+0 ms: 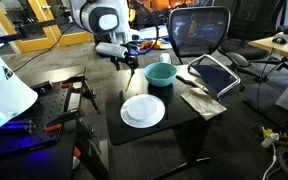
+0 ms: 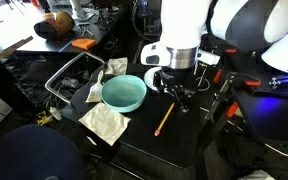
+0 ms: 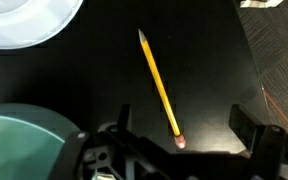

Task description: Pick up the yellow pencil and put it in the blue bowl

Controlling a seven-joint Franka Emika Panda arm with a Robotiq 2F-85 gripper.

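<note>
The yellow pencil (image 3: pixel 160 88) lies flat on the black table, its pink eraser end between my fingers in the wrist view. It also shows in an exterior view (image 2: pixel 164 117). The blue bowl (image 1: pixel 160 75) stands on the table close beside my gripper, and it shows in the other views too (image 2: pixel 123 93) (image 3: pixel 24 145). My gripper (image 3: pixel 184 135) is open and empty. It hangs just above the pencil's eraser end and points down at the table (image 2: pixel 174 92) (image 1: pixel 130 62). I can make out the pencil in the exterior view that shows the plate.
A white plate (image 1: pixel 143 110) lies on the black table (image 1: pixel 179 115) near the bowl, and its rim shows in the wrist view (image 3: pixel 24 20). A crumpled cloth (image 2: pixel 106 122) lies beyond the bowl. An office chair (image 1: pixel 199 30) stands behind the table.
</note>
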